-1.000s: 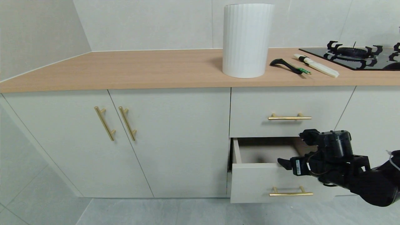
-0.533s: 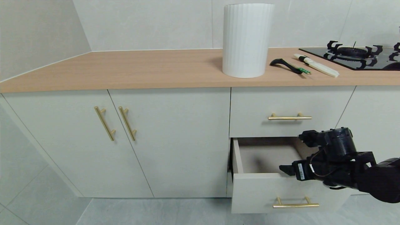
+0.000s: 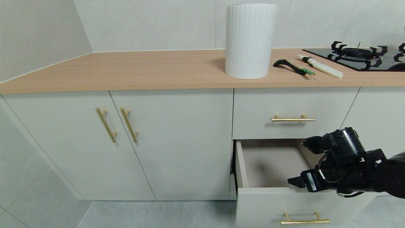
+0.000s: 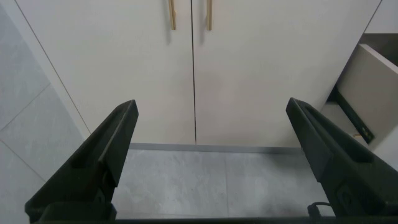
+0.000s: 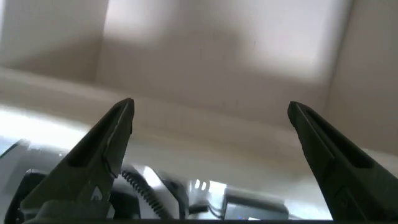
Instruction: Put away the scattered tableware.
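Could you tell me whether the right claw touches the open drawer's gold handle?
Apart. In the head view the right claw sits at the drawer's top edge, bare panel separating it from the gold handle below.

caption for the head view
Open right gripper at the front edge of the open lower drawer; black spoon on the counter above

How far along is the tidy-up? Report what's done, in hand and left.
Done: the lower white drawer with the brass handle stands open, nothing visible inside. In hand: nothing gripped; the right end effector is open at the drawer's front edge, the left end effector open by the cupboard doors. Left: the black curved utensil and the cream flat utensil lie on the wooden worktop, not yet moved.
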You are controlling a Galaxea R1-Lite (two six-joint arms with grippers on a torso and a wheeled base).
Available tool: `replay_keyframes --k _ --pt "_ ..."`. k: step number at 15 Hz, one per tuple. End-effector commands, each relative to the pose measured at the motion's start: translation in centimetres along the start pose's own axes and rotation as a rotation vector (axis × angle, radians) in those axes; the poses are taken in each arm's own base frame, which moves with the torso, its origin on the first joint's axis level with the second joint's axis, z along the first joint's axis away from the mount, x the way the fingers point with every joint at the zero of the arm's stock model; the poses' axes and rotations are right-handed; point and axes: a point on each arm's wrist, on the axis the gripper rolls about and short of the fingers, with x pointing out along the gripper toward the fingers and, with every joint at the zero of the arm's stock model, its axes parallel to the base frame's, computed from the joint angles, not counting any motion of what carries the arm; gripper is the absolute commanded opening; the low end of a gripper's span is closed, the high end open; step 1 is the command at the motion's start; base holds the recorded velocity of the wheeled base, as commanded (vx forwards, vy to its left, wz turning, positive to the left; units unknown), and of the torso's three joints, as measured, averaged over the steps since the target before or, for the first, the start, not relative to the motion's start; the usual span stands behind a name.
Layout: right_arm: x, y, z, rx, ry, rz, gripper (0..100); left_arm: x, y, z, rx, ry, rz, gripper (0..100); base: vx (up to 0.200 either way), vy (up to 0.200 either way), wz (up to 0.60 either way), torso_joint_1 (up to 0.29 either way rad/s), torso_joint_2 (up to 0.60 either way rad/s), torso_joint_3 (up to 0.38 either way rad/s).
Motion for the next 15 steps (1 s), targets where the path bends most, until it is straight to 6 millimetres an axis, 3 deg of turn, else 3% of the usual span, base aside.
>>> replay_keyframes --k 1,15 --pt "-0.8 0.0 0.0 -0.008 -0.002 0.001 100 0.0 0.0 0.0 -0.001 0.000 0.001 100 0.000 0.000 0.00 0.000 0.00 0.000" --pt "-4.9 1.4 -3.3 -0.299 0.309 0.027 100 0.0 0.0 0.0 -0.001 0.002 0.001 100 0.000 0.000 0.00 0.000 0.00 0.000"
